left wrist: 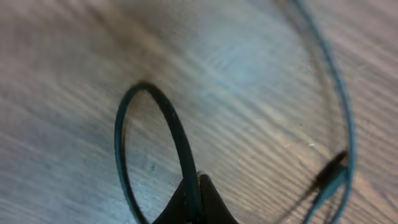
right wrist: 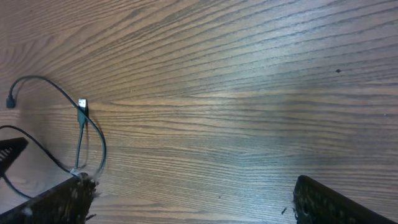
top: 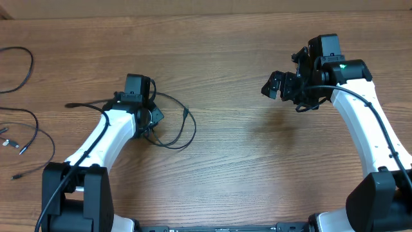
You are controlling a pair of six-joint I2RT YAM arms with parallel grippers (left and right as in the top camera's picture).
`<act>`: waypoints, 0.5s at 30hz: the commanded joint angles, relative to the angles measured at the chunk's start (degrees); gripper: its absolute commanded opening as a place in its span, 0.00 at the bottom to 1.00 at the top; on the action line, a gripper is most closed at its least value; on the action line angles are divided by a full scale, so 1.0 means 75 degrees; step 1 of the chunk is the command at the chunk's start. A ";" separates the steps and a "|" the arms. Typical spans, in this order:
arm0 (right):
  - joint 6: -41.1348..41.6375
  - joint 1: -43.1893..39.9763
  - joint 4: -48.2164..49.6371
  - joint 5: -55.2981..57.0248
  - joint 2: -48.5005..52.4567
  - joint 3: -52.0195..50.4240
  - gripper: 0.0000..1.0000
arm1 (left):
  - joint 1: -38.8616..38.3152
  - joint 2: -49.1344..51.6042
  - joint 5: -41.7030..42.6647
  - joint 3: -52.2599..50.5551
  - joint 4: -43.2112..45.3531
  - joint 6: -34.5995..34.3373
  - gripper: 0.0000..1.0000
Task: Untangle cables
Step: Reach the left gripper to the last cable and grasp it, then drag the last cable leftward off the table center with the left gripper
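A thin black cable [top: 175,122] lies looped on the wooden table beside my left gripper [top: 149,119]. In the left wrist view the two fingers [left wrist: 198,199] are pressed together on this cable [left wrist: 177,134], which arcs up into a loop. The same cable shows far off in the right wrist view [right wrist: 81,124] with a small silvery plug end [right wrist: 82,104]. My right gripper [top: 278,86] hangs open and empty above bare table at the right; its fingers sit far apart in the right wrist view [right wrist: 193,199].
More thin black cables [top: 22,132] with small plugs lie at the table's far left edge. Thicker black robot cables run along both white arms [top: 96,145], [top: 364,116]. The table's far edge [top: 206,14] runs along the top.
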 commanded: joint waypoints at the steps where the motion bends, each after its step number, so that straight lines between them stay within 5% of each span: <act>1: -0.0038 -0.0015 0.0029 0.0023 -0.0032 0.0003 1.00 | 0.0041 -0.0650 -0.0175 0.1457 -0.0254 0.2110 0.04; 11: -0.0035 -0.0015 -0.0198 0.0026 -0.0032 0.0000 1.00 | 0.1265 -0.1247 -0.1113 0.6875 -0.0816 0.5482 0.04; 15: -0.0035 -0.0015 -0.0446 0.0052 -0.0032 0.0000 1.00 | 0.2766 -0.1247 -0.1107 0.7767 -0.0440 0.5694 0.04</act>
